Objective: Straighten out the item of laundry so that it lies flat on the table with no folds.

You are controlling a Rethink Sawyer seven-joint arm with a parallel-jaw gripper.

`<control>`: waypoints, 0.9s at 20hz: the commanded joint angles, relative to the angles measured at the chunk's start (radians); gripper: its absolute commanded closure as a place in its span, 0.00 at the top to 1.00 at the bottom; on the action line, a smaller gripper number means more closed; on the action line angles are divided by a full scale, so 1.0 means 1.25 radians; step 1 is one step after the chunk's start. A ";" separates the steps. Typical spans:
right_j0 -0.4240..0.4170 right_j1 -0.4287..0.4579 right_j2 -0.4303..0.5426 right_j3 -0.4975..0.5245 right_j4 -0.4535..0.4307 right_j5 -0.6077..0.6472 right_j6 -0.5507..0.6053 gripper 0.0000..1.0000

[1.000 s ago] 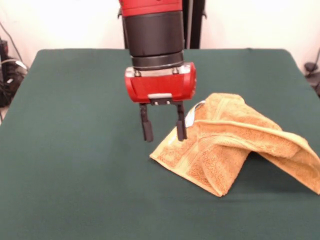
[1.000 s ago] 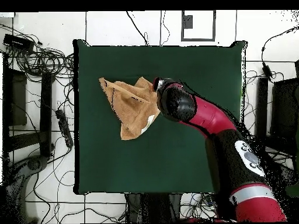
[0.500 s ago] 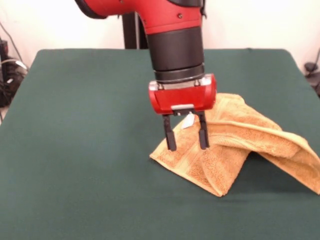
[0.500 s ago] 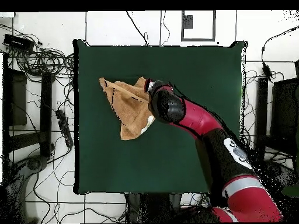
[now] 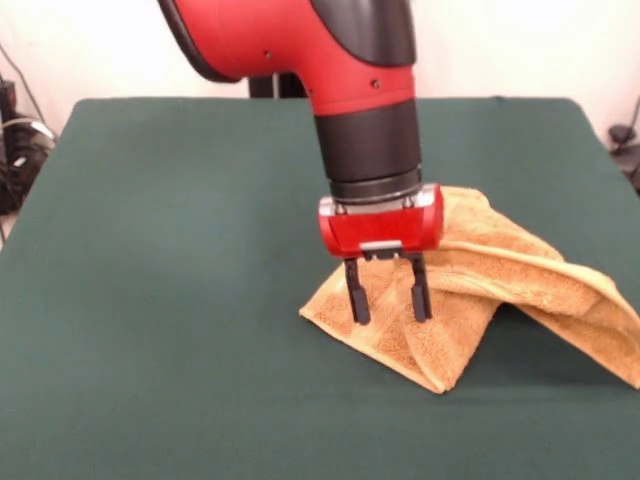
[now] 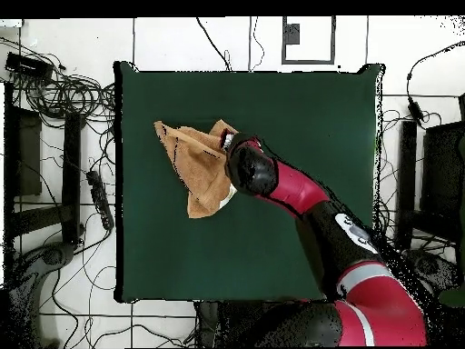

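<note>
The item of laundry is an orange-tan towel lying crumpled and folded over itself on the green table, right of centre in the front view. One ridge of it rises and runs toward the right edge. My gripper is open, its two black fingers pointing down over the towel's left folded part, tips just at or above the cloth. Nothing is held between them. In the overhead view the towel lies at the table's upper left, and the arm's wrist covers its right edge.
Cables and equipment lie on the floor beyond the table's left edge in the overhead view. The arm stretches diagonally across the table's lower right there.
My gripper has moved from beside the towel's left corner to over the towel, and has come lower. It stayed open. The towel has not moved.
</note>
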 commanded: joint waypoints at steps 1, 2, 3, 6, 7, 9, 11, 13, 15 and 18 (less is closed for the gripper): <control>0.000 0.072 0.071 0.004 0.006 -0.029 0.161 1.00; -0.001 0.071 0.068 -0.001 0.003 -0.028 0.155 1.00; 0.000 0.066 0.064 -0.005 0.002 -0.019 0.148 1.00; 0.001 0.048 0.050 -0.032 0.003 0.026 0.119 1.00; 0.000 0.042 0.046 -0.040 0.003 0.041 0.111 1.00; 0.000 0.032 0.037 -0.054 0.002 0.065 0.096 1.00; -0.001 0.026 0.031 -0.065 0.002 0.085 0.085 1.00; 0.006 0.008 0.015 -0.074 0.006 0.111 0.080 1.00; 0.013 -0.022 -0.003 -0.066 0.007 0.131 0.082 1.00; 0.030 -0.074 -0.037 -0.054 0.011 0.171 0.091 1.00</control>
